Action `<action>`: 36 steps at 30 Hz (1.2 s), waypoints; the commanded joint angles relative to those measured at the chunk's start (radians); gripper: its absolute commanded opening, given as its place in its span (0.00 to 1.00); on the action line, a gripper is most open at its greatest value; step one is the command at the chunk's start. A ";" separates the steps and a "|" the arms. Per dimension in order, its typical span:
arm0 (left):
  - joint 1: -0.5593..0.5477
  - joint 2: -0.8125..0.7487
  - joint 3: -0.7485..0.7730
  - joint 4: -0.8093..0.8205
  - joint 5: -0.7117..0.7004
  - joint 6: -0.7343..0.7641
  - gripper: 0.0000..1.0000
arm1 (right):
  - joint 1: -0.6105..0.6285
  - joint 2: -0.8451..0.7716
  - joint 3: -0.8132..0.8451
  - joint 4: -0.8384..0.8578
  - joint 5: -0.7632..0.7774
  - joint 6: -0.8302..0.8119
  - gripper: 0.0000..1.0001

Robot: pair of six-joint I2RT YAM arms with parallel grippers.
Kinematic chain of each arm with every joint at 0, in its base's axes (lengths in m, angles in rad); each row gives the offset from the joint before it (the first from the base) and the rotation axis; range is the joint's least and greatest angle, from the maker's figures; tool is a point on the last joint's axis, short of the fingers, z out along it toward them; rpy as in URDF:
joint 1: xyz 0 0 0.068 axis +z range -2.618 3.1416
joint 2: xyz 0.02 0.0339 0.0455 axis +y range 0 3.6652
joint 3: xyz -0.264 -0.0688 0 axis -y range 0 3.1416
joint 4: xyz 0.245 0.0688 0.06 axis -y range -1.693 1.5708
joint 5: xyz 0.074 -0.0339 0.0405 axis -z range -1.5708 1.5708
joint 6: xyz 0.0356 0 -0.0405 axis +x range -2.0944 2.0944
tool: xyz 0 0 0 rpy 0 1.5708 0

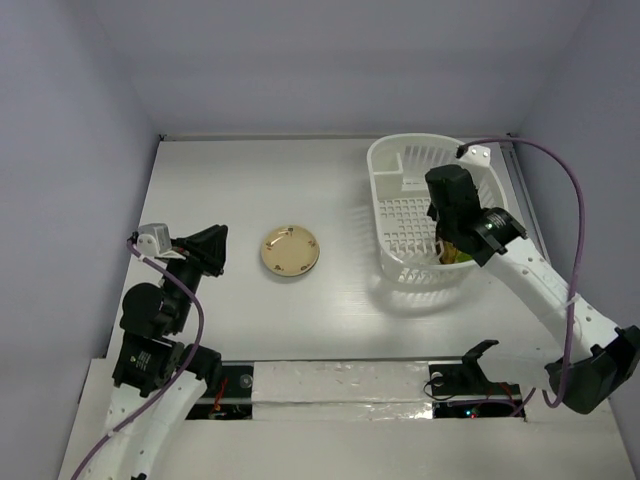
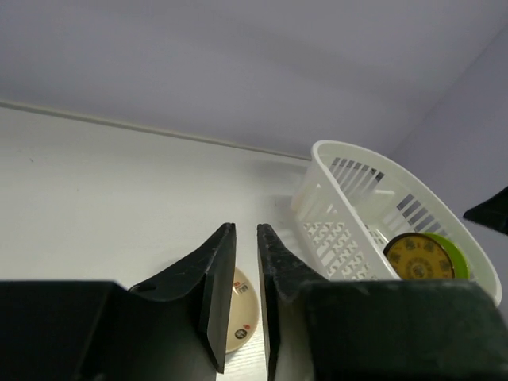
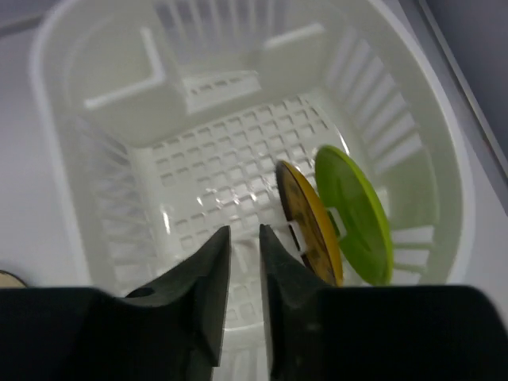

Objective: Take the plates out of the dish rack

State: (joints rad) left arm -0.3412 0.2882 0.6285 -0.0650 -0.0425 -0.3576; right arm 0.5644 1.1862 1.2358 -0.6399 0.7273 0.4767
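The white dish rack (image 1: 392, 160) stands at the back right. Inside it an amber-yellow patterned plate (image 3: 308, 226) and a lime green plate (image 3: 357, 210) stand on edge near its near-right wall. My right gripper (image 3: 244, 235) hangs inside the rack over the grid floor, just left of the amber plate, jaws nearly together and empty; it also shows from above (image 1: 437, 213). A cream plate (image 1: 290, 251) lies flat on the table. My left gripper (image 1: 216, 250) is left of it, jaws nearly together and empty. No teal plate is in view.
The rack has a divided compartment (image 1: 415, 180) at its far end. The left wrist view shows the rack (image 2: 349, 214) with the amber plate (image 2: 418, 256) ahead and the cream plate (image 2: 243, 313) below the fingers. A taped strip (image 1: 340, 380) runs along the near table edge.
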 commanded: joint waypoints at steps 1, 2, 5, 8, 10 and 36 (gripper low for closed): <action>-0.007 -0.020 0.022 0.037 -0.010 -0.004 0.14 | -0.029 0.015 0.007 -0.253 0.127 0.005 0.43; -0.016 -0.021 0.020 0.036 -0.011 -0.006 0.10 | -0.041 0.032 0.016 -0.280 0.118 -0.001 0.54; -0.016 -0.012 0.023 0.030 -0.005 -0.007 0.08 | -0.081 0.065 0.056 -0.363 0.075 -0.029 0.64; -0.016 0.011 0.030 0.014 0.019 -0.009 0.17 | -0.113 0.104 0.063 -0.369 0.011 -0.090 0.60; -0.016 0.019 0.033 0.010 0.030 -0.006 0.27 | -0.124 0.136 0.064 -0.368 0.007 -0.105 0.58; -0.035 -0.021 0.036 0.008 0.036 -0.004 0.36 | -0.162 0.363 0.117 -0.395 0.052 -0.205 0.09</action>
State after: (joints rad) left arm -0.3714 0.2821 0.6289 -0.0814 -0.0120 -0.3649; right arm 0.4049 1.5520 1.3018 -1.0142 0.7502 0.2760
